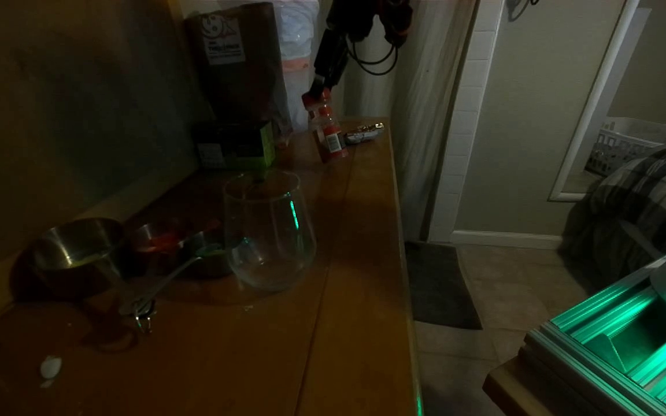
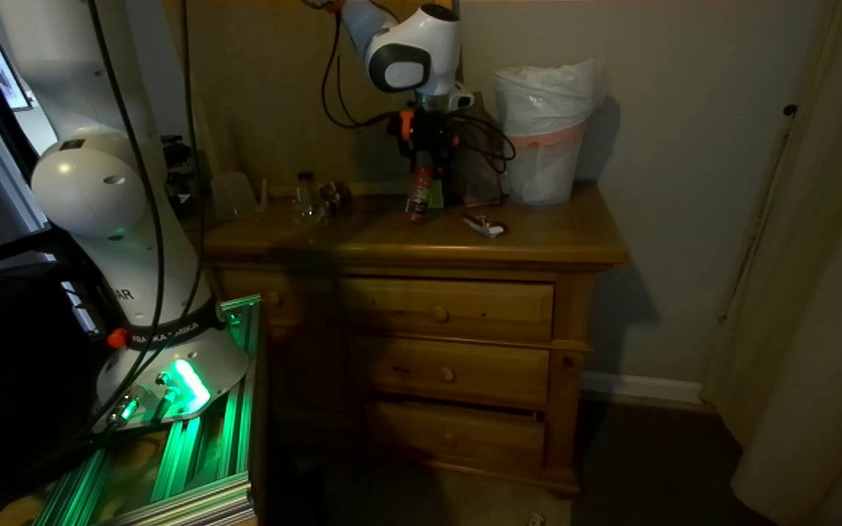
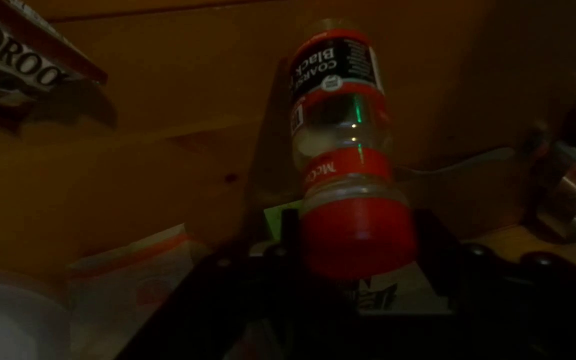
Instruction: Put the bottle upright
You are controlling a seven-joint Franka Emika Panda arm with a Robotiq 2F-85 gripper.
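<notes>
Closest to me, at the lower left of the frame in an exterior view, metal rails [image 2: 180, 453] shine green, and the white arm [image 2: 88, 186] stands up from them along the left side. Over on the dresser [image 2: 421, 252], in an exterior view, metal cups [image 1: 76, 245] sit at the left, then a clear glass [image 1: 269, 242], mouth up, then a dark box [image 1: 232, 138] with a green end, a tall brown bag [image 1: 240, 86] behind it. Mid-frame is the bottle [image 2: 419, 196], capped end up, the arm above it. Where its pale patch [image 1: 333, 143] shows, in an exterior view, it slants, top toward the left, the outline doubled and blurry; whether its base touches the dresser I can't tell. In the wrist view the claw [image 3: 358, 220] pinches the red cap [image 3: 360, 237] from both sides, and I can read COARSE and Black, upside down, on the label [image 3: 330, 70]. Just right of the bottle, in both exterior views, a small shiny packet [image 2: 484, 225] lies on the dresser. Further right, in an exterior view, a bin [image 2: 538, 172] with a white plastic liner [image 2: 545, 91] stands near the dresser's end, and a pale curtain [image 2: 801, 307] hangs down the right side of the frame.
</notes>
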